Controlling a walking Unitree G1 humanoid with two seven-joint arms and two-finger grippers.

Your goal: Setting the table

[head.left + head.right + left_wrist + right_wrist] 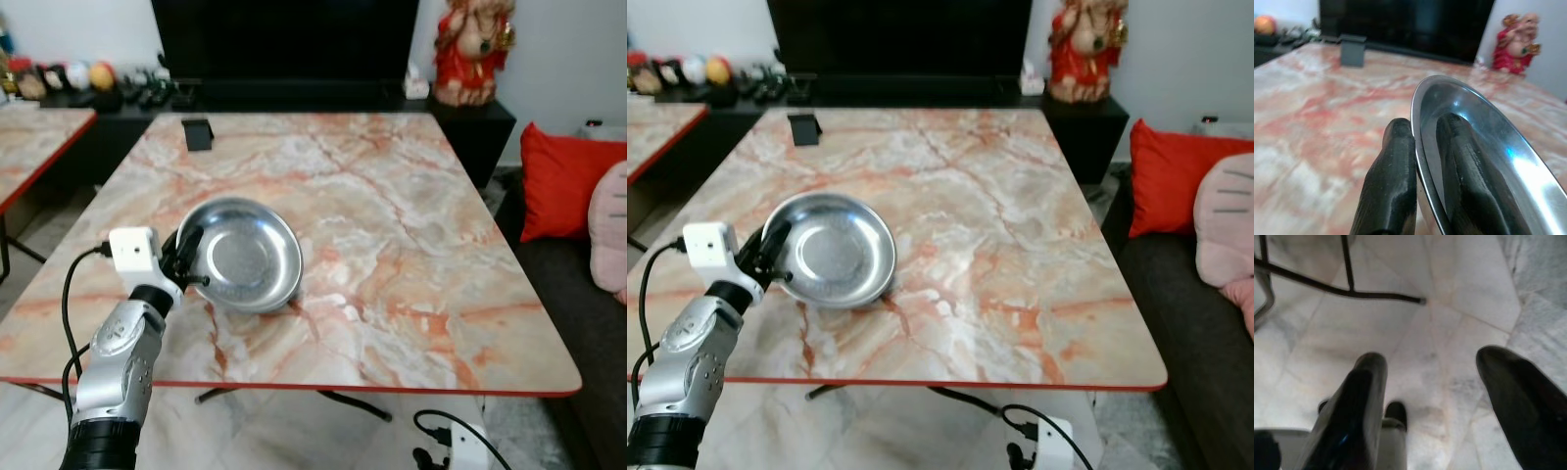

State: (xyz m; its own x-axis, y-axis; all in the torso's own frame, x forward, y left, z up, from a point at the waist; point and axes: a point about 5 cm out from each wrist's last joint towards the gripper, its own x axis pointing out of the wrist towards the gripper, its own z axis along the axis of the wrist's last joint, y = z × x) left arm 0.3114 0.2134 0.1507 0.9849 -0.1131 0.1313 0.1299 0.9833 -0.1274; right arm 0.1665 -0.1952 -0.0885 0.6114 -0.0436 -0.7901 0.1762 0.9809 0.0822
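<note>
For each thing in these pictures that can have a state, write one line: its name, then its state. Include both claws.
Steel bowl: tilted, far edge clear above the marble table, near rim pinched and lifted.
Left claw: shut on the steel bowl's rim, one finger inside, one outside.
Right claw: open, hanging idle over the floor below the table edge.
Small black stand: upright at the table's far end.
Red statue: standing on the dark cabinet.

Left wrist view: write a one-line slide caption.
Left hand pinches the steel bowl's rim above the marble table.
</note>
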